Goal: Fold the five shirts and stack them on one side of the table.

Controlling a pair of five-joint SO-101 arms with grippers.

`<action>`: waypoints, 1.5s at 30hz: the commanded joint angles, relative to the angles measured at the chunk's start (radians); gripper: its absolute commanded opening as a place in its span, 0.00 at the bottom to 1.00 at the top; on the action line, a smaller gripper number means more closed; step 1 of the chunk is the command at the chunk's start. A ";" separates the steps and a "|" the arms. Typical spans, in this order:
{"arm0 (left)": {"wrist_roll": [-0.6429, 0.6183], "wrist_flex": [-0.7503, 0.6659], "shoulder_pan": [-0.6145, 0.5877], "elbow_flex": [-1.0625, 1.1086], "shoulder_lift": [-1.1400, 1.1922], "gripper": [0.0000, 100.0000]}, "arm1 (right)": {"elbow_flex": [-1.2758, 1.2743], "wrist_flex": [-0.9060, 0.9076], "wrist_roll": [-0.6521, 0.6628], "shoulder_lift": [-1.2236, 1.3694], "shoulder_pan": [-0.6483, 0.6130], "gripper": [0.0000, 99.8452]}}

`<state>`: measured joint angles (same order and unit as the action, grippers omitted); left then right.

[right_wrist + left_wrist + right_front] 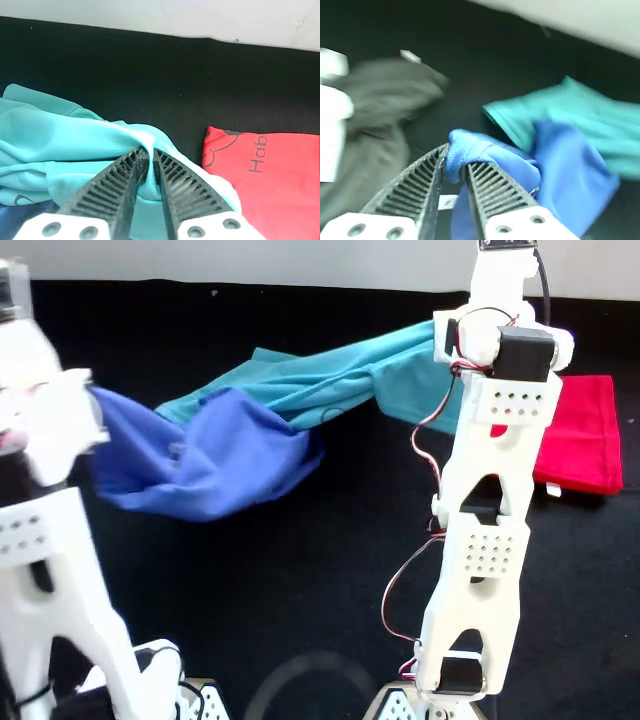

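Left pincer: my left gripper (pixel 456 159) is pressed together on a bunched edge of the blue shirt (pixel 220 455); the cloth sits between the ribbed pads.
Right pincer: my right gripper (pixel 149 155) pinches a small fold of the teal shirt (pixel 330 375), with its jaws almost closed on it.
Blue and teal shirts: they stretch across the middle of the black table (pixel 300 570) between my two arms, and the blue one lies over one end of the teal one.
Red shirt: the red shirt (pixel 585 430) lies folded flat at the far right side, just beside my right arm.
Grey shirt: a grey shirt (pixel 380 105) lies crumpled on the table, near the left gripper.
Stage, I think: one shirt is folded and the others are not yet.
Risk 1: the two shirts overlap, so if I pull them apart, one may drag the other along.
Risk 2: each grip holds little cloth, so a strong pull could let it slip out.
Risk 3: the teal shirt is near the red one and could sweep over it and disturb its fold.
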<state>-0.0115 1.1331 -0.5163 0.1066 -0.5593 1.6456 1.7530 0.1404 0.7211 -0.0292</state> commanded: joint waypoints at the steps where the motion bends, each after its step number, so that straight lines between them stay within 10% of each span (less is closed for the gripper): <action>1: 0.008 -0.137 -0.197 -0.039 -0.041 0.01 | 0.056 0.012 -0.011 -0.165 -0.019 0.01; 15: 0.052 -0.736 -0.588 -0.107 0.300 0.01 | -0.572 0.010 -0.011 -0.657 -0.173 0.01; 22: 0.087 -0.746 -0.631 -0.426 0.779 0.01 | -0.840 0.007 -0.006 -0.780 -0.205 0.01; 35: 0.150 -0.092 -0.541 -0.900 1.023 0.20 | -0.938 -0.077 -0.005 -0.723 -0.081 0.01; 45: 0.158 0.468 -0.101 -1.297 1.032 0.18 | -0.940 -0.076 -0.005 -0.722 -0.077 0.01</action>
<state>0.1389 1.4952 -0.7633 -1.0871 0.4795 0.7081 1.6932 0.1389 0.0031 -0.1197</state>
